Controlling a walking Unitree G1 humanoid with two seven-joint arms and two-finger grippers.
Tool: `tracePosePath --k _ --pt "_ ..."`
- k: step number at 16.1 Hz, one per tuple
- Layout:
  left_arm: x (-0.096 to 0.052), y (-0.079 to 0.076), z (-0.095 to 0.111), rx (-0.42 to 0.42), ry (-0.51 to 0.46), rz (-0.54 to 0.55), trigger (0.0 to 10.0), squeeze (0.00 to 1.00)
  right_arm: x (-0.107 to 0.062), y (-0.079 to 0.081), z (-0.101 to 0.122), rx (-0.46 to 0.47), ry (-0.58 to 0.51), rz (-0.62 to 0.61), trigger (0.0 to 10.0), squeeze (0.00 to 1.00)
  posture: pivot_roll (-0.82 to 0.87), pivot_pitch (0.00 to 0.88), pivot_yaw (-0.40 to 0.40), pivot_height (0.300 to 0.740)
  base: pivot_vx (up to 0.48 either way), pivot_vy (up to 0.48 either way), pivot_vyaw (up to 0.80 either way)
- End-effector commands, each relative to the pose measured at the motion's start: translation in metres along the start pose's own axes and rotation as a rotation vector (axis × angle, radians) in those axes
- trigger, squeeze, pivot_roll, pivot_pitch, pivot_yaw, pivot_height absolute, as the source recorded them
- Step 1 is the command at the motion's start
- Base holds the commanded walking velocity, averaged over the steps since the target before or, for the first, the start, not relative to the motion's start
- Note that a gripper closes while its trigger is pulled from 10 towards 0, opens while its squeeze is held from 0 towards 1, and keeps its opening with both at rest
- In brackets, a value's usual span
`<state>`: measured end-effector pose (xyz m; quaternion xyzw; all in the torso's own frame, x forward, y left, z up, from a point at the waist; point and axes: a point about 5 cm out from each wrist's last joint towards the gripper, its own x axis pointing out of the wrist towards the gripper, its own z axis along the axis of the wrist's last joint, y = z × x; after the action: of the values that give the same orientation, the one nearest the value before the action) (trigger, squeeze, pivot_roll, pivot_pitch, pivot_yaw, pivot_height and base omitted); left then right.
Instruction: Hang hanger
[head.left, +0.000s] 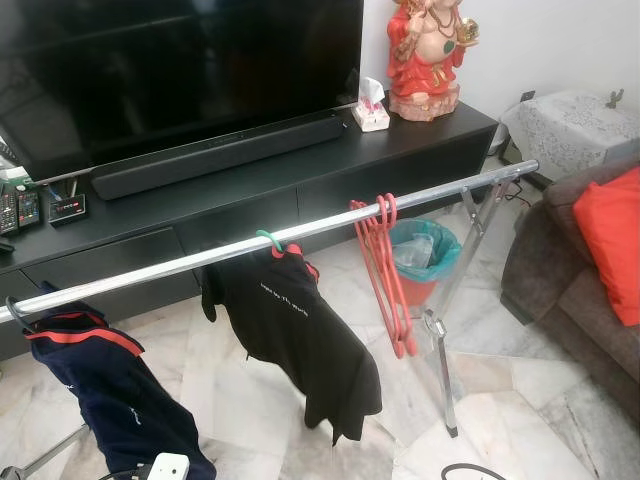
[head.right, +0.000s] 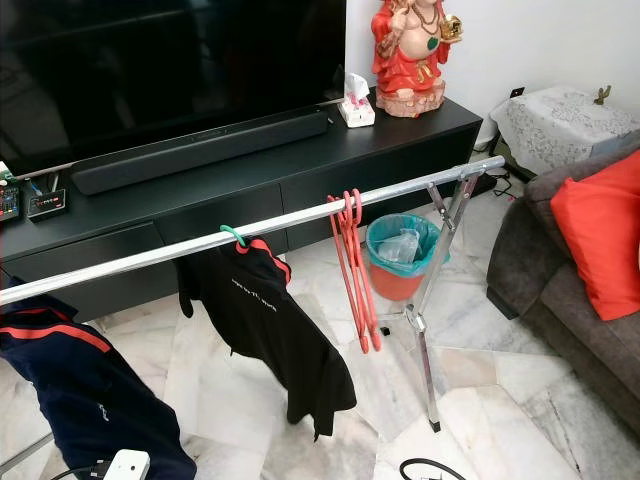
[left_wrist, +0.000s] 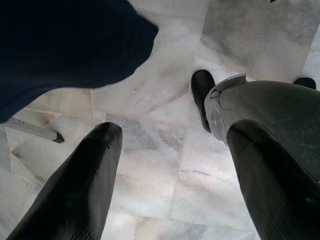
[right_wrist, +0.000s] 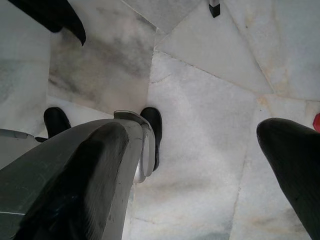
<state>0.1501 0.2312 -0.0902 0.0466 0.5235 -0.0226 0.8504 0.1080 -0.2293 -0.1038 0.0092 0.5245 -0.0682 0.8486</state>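
Note:
A chrome clothes rail (head.left: 200, 259) slants across the room in front of me. Several empty red hangers (head.left: 386, 268) hang bunched on it right of the middle. A black shirt (head.left: 295, 335) hangs on a green hanger (head.left: 268, 238) at the middle, and a navy garment (head.left: 110, 390) with red trim hangs at the left end. My left gripper (left_wrist: 172, 170) points down at the marble floor, open and holding nothing, with the navy garment (left_wrist: 65, 45) close by. My right gripper (right_wrist: 185, 175) also hangs over the floor, open, with nothing between its fingers (right_wrist: 75, 185).
Behind the rail stands a low black TV cabinet (head.left: 250, 190) with a large TV. A red bin with a teal liner (head.left: 425, 255) sits past the red hangers. The rack's folding leg (head.left: 440, 370) stands at the right. A sofa with a red cushion (head.left: 610, 240) borders the right side. A white part of my own arm shows above the floor.

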Motion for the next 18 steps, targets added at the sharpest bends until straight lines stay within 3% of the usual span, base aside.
tracePosePath --k 1,18 --pt "-0.0001 0.0063 0.0084 0.08 0.007 0.014 10.0 0.0 0.0095 0.0424 0.0463 0.063 -0.118 0.022 10.0 0.0 -0.08 0.0 0.068 0.74 0.0 0.0 0.0" --pt "0.0 0.006 0.009 0.08 0.005 0.014 10.0 0.0 0.0093 0.042 0.0478 0.07 -0.133 0.017 10.0 0.0 -0.07 0.0 0.066 0.74 0.0 0.0 0.0"
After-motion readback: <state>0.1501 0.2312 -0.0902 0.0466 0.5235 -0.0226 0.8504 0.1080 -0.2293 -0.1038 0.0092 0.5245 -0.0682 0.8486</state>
